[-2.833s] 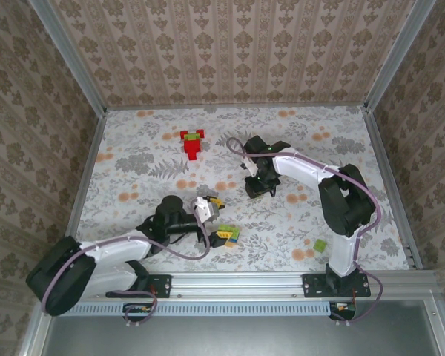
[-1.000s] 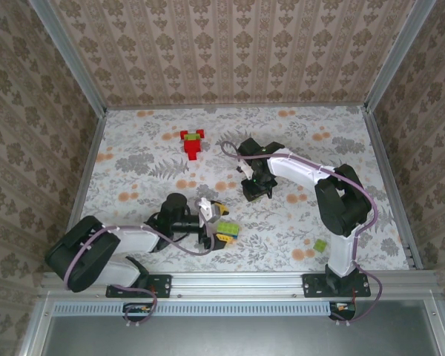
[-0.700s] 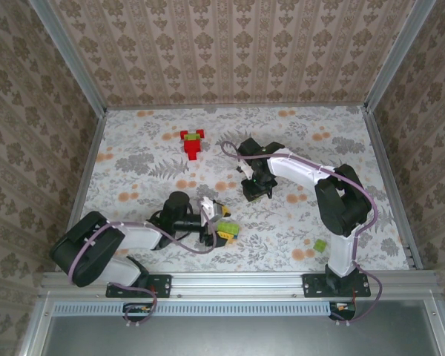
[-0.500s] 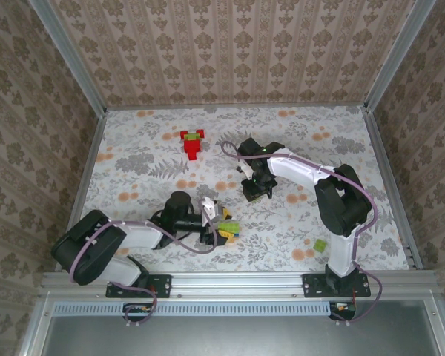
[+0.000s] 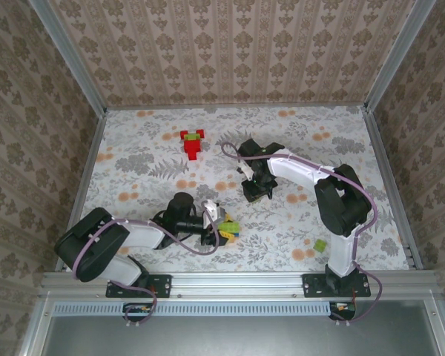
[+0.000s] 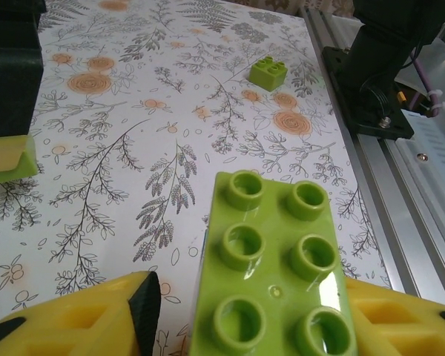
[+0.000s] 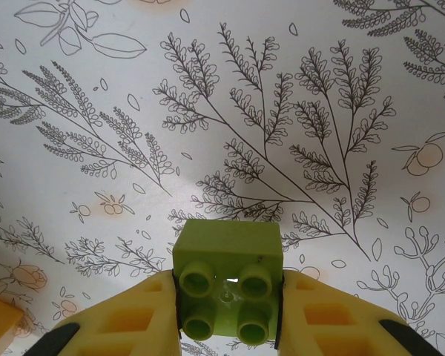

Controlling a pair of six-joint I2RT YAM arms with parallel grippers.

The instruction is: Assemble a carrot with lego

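Closure of left claw (image 5: 214,224) noted: over the last second its jaws came in from wide to a narrow stance about an oblong green brick (image 6: 271,274) near the front of the bench (image 5: 133,170). One pad (image 6: 400,311) lay against it and a sliver of bench showed on the other side, so firm grip could not be confirmed. Right claw (image 7: 228,288) stayed clamped on a small square green brick (image 7: 228,241), over mid-bench. Judged: pick-up of green pieces under way, joining not begun. Overhead view placed a red-and-green piece (image 5: 193,142) at the far side and a loose green brick (image 5: 320,245) near right. Wrist views resolved studs and pad contact.
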